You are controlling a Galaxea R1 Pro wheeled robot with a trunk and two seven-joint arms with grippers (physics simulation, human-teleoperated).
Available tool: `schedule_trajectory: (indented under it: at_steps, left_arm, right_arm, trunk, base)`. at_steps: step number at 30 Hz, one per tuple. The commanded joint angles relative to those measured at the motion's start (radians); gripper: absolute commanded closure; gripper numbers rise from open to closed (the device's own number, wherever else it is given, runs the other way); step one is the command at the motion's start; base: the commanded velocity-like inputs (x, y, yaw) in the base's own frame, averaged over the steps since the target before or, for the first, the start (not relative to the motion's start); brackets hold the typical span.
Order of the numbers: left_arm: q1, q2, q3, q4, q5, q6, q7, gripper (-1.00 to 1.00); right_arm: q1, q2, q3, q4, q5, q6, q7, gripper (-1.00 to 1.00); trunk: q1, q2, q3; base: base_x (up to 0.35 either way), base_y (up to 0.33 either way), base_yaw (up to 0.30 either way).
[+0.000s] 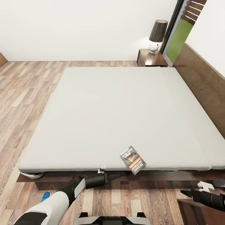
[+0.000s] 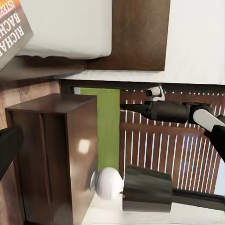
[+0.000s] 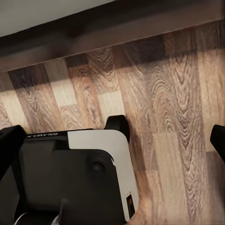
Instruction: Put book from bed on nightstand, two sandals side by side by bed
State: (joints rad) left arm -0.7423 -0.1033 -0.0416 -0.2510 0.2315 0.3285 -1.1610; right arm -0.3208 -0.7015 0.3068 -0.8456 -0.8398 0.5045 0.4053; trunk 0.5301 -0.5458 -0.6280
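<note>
Even, bright, diffuse light; the mattress (image 1: 118, 115) reads flat pale grey. A soft dark shadow runs under the bed's 6 o'clock edge onto the floor (image 1: 140, 197). The nightstand (image 2: 51, 154) top carries a glossy highlight. Wrist-view edges look slightly soft, perhaps from upscaling.

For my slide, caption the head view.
Book at the mattress's near edge; left gripper below; lamp on far nightstand.

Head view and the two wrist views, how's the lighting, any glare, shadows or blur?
Head view: even, soft light on the mattress, sharp throughout; a dark shadow band runs under the bed's near edge. Left wrist view: a small glossy highlight on the nightstand, and the book is cropped at the edge. Right wrist view: floor grain slightly soft, shaded near the bed frame.
</note>
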Motion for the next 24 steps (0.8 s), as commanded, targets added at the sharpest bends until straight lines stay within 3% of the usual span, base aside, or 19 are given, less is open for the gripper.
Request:
schedule_trajectory:
  at_steps: [1, 15, 24]
  left_arm:
    - [0.000, 0.000, -0.004, -0.001, 0.008, 0.010, -0.002, -1.00]
    - [0.000, 0.001, -0.004, -0.001, 0.008, 0.011, -0.002, -1.00]
    - [0.000, -0.001, -0.004, 0.006, 0.009, 0.008, 0.002, -1.00]
  right_arm:
    - [-0.001, -0.001, 0.003, 0.000, -0.005, 0.003, 0.000, -1.00]
    - [-0.001, -0.001, 0.003, 0.000, -0.005, 0.003, 0.001, -1.00]
    - [-0.001, -0.001, 0.003, -0.001, -0.005, 0.003, 0.001, -1.00]
  trunk:
    - [0.000, -0.001, -0.001]
    - [0.000, -0.001, 0.001]
    - [0.000, -0.001, 0.001]
  base:
    - [0.000, 0.000, -0.249]
    - [0.000, 0.000, -0.266]
    - [0.000, 0.000, -0.063]
